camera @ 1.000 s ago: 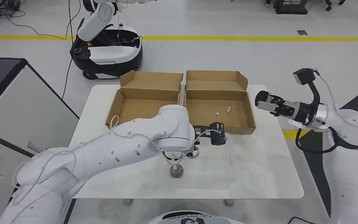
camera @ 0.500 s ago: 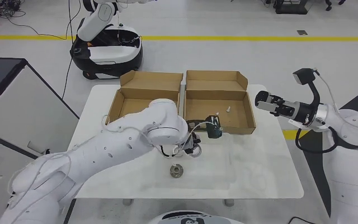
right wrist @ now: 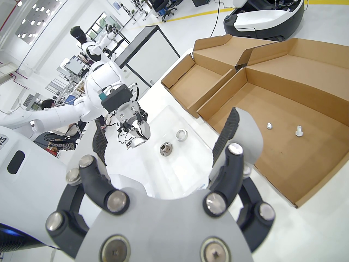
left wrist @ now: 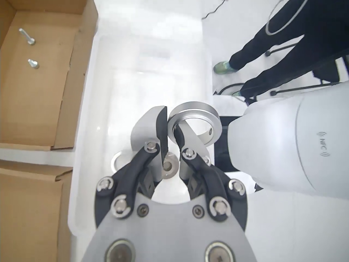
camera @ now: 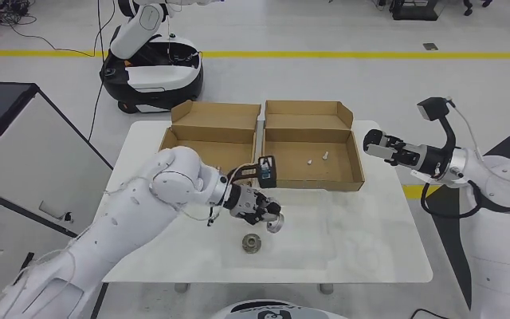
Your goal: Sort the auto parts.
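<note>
My left gripper [left wrist: 170, 130] is shut on the wall of a silver ring [left wrist: 193, 122], one finger inside it and one outside, held above the white table [camera: 358, 231]. In the top view this gripper [camera: 269, 217] hangs near the table's middle, in front of the two cardboard boxes. Below it lie a flanged hub [camera: 252, 242] and a second ring [right wrist: 181, 134]. My right gripper [right wrist: 166, 126] is open and empty; seen from above, it [camera: 374, 145] hovers by the right box's outer wall. Two bolts [camera: 325, 155] [camera: 308, 162] lie in the right box [camera: 335, 171].
The left box [camera: 203, 155] has nothing in it and stands against the right one at the table's back. Another robot's base [camera: 155, 76] is parked behind the table. A dark-framed stand [camera: 32, 151] is off the table's left side.
My left arm has swung back to the left, and its wrist has moved left from in front of the right box. The right arm has kept still.
</note>
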Robot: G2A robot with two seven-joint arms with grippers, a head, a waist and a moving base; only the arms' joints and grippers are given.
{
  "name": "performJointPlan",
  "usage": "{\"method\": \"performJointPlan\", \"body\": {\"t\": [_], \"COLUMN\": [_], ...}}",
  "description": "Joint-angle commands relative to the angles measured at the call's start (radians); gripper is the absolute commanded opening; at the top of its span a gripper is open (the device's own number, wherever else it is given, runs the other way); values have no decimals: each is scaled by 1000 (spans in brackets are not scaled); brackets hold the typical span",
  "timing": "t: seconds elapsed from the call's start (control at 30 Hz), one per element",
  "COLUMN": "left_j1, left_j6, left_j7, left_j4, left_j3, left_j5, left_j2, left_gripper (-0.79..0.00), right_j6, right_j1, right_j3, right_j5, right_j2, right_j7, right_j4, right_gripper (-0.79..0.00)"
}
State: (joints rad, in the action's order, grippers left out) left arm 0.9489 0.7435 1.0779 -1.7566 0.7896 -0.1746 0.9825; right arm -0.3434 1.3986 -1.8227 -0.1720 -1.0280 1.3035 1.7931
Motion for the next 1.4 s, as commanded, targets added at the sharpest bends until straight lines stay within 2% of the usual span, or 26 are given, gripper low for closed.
{"method": "performJointPlan", "body": {"t": [0.0,0.27,0.53,0.73,0.93,1.37], "left_j1": [19,61,79,112,146,153], "left_j6": [51,269,269,269,269,256], "left_j7": [-52,-270,-270,-270,-270,-285], "left_j4": [2,-2,-119,-173,-220,-221], "left_j3": [12,30,83,160,242,250], "left_j5": [37,169,399,556,645,632], "left_j2": [-22,-112,-172,-185,-179,-178], "left_gripper": [-785,-785,-785,-785,-785,-785], "right_j6": [0,0,0,0,0,0], "right_j1": [0,0,0,0,0,0], "right_j3": [0,0,0,0,0,0], "right_j5": [0,0,0,0,0,0], "right_j2": [0,0,0,0,0,0], "right_j7": [0,0,0,0,0,0], "right_j4": [0,0,0,0,0,0], "right_gripper": [0,0,0,0,0,0]}}
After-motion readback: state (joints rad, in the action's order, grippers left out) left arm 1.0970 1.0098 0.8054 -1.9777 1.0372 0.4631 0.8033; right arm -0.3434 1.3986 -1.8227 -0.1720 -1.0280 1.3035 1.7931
